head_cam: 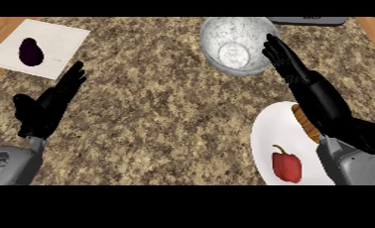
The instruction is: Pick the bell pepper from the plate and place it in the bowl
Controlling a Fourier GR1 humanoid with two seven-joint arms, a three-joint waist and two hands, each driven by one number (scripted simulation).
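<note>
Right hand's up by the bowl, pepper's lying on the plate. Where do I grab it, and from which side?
Grip the bell pepper across its wide red body, not the thin stem, coming from above. It lies flat on the plate, stem toward the bowl, so its sides are exposed. The right hand must probably pull back first; its forearm crosses the plate.

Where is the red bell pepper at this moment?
In the head view, the bell pepper lies on the white plate at lower right, just left of the right forearm and well below the bowl.
</note>
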